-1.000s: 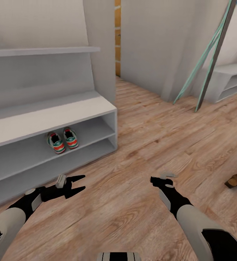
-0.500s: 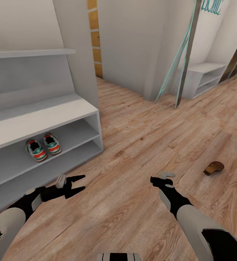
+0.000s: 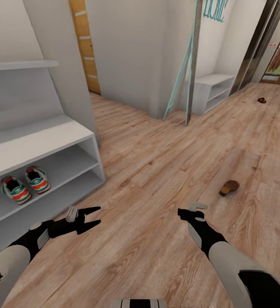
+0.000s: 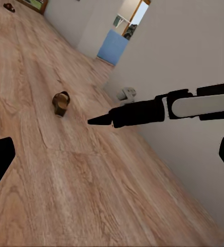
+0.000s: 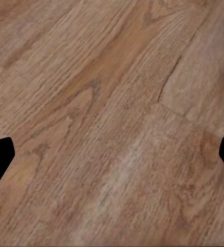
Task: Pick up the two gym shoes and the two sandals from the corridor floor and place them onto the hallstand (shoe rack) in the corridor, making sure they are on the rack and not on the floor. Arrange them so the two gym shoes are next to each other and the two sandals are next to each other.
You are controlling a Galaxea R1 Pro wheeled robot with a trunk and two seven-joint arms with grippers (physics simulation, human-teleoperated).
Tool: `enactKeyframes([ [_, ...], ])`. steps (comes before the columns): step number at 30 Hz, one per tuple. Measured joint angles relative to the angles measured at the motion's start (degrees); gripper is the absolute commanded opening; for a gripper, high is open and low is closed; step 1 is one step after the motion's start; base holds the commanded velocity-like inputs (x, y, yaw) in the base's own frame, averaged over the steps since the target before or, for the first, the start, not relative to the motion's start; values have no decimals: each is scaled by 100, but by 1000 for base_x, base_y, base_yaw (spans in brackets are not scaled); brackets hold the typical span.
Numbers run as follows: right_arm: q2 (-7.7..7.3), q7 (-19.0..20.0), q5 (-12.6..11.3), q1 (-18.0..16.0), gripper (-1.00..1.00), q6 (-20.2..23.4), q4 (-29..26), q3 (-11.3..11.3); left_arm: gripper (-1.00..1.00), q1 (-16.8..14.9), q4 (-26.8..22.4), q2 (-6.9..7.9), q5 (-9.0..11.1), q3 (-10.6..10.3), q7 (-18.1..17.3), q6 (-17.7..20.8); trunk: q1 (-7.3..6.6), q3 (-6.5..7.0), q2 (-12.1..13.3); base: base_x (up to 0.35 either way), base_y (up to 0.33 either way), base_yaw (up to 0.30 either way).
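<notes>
Sneakers were already home, the two gym shoes side by side on the hallstand's upper shelf, so I judged half the job done. Both sandals were left on the corridor floor: the near sandal ahead to my right, the far sandal well down the corridor by a glass door. My left hand and right hand both hung wide and empty over bare planks, a teal-framed mirror leaning on the wall beyond.

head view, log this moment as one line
sneakers: on rack shelf, side by side | sandals: on floor | left gripper: open | right gripper: open
</notes>
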Motion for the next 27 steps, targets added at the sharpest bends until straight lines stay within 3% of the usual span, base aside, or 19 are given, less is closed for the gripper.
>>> enactKeyframes([
  [27, 0, 0, 1, 0, 100, 0, 0, 0, 100, 0, 0, -6, 0, 0, 0, 0, 0, 93, 0, 0, 0, -291],
])
